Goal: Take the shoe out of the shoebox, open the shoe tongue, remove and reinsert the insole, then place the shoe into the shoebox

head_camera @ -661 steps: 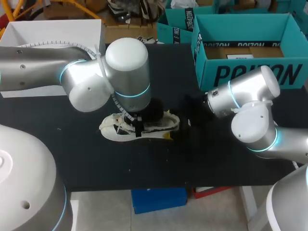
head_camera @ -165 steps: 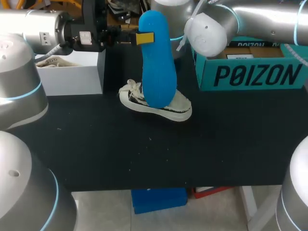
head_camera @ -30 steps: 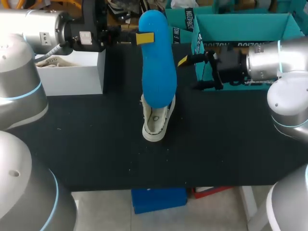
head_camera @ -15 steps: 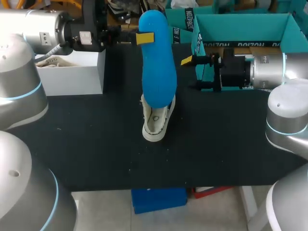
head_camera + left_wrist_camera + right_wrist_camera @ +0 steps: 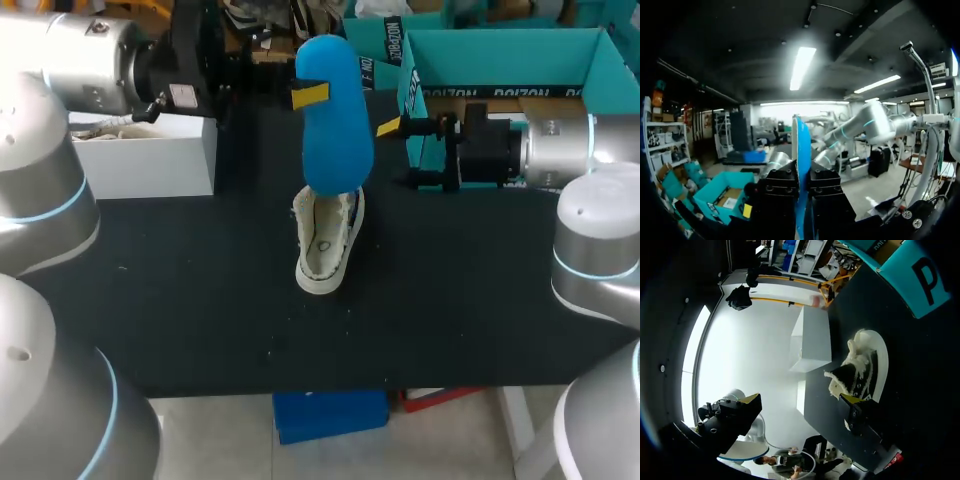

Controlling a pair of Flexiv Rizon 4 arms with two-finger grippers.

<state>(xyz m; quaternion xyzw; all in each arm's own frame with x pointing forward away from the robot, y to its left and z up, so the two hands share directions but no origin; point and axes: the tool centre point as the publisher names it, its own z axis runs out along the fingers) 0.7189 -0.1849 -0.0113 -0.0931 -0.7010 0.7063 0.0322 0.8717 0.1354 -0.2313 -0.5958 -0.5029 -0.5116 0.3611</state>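
While the left gripper [image 5: 309, 96] is pinching the top of the blue insole [image 5: 336, 130], it is dangling it over the shoe [image 5: 327, 245] on the table [image 5: 200, 300], probably for reinsertion. The right gripper [image 5: 400, 152] is waiting beside, spread and empty, before the shoebox [image 5: 520, 60].

In the left wrist view, the insole [image 5: 801, 145] is sitting edge-on, clamped between the fingers.

In the right wrist view, the shoe [image 5: 865, 365] is lying ahead of the gaping fingers, likely so they can steady it.

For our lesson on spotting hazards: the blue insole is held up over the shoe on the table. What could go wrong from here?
1. The left claw grips the insole only by its upper part, so the long free end may swing or slip on the way down.
2. The shoe stands unheld, so the insole's tip could push it aside instead of entering.
3. The open right claw hangs close beside the insole, by the shoebox, so the arms might collide.
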